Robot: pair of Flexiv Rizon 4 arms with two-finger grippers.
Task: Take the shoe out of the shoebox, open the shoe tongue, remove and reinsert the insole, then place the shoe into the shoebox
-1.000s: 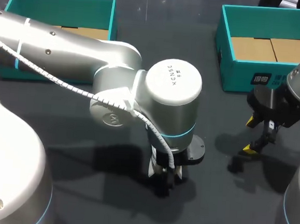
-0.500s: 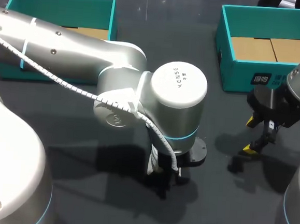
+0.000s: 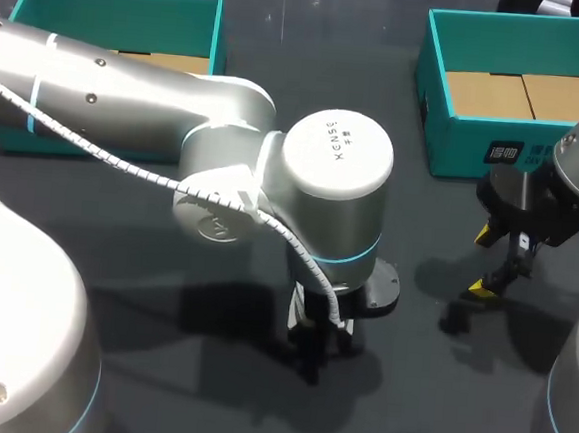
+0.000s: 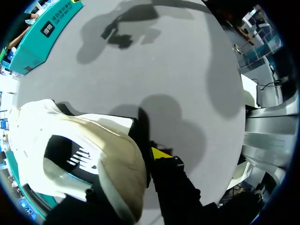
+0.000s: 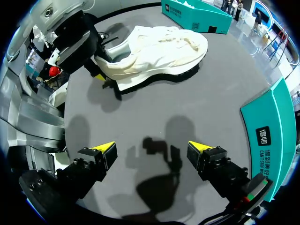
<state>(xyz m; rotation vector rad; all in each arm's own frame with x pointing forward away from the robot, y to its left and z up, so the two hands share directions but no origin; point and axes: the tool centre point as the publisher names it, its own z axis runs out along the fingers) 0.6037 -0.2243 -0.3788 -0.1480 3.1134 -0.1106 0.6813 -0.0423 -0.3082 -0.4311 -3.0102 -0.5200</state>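
The shoe (image 5: 159,54) has its heel directly at the left claw (image 3: 316,347), which stands over the middle of the counter (image 3: 425,408). This claw really clamps the heel. From the heel, the long axis runs away toward the far shoebox (image 5: 197,11), with the sole down on the counter and the opening up. The right claw (image 5: 152,149) hangs wide open and empty beside the other shoebox (image 5: 274,122). It is well apart from the shoe, which lies to the left of it. The left arm is clearly nearer. I judge that the right claw must travel left to reach the tongue.
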